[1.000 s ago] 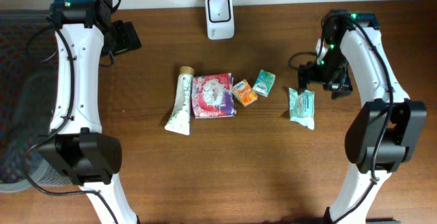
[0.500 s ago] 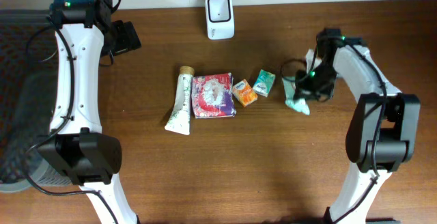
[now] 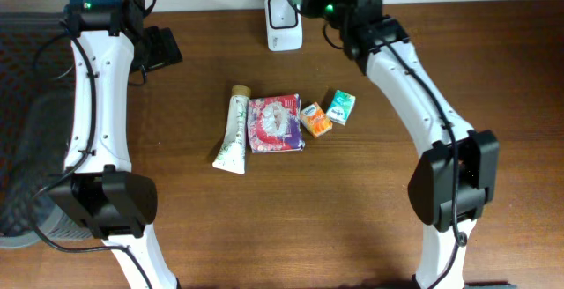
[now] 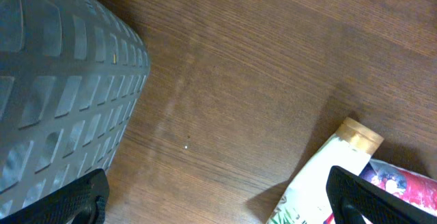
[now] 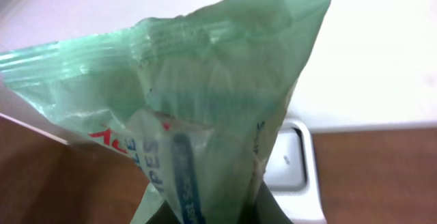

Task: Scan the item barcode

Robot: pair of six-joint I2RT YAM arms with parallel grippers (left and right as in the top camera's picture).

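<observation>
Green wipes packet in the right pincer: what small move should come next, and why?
Probably lower the translucent green plastic wipes packet a little toward the white box-shaped scanner: the right pincer holds it raised, off to one side of the scanner.

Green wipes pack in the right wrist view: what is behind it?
Behind the green wipes pack, one corner of the white scanner shows on the brown table. The pack covers the rest of the scanner.

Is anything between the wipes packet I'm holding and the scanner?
Nothing visible does. The wipes packet hangs close to the scanner, above the table, and only open air shows between them.
</observation>
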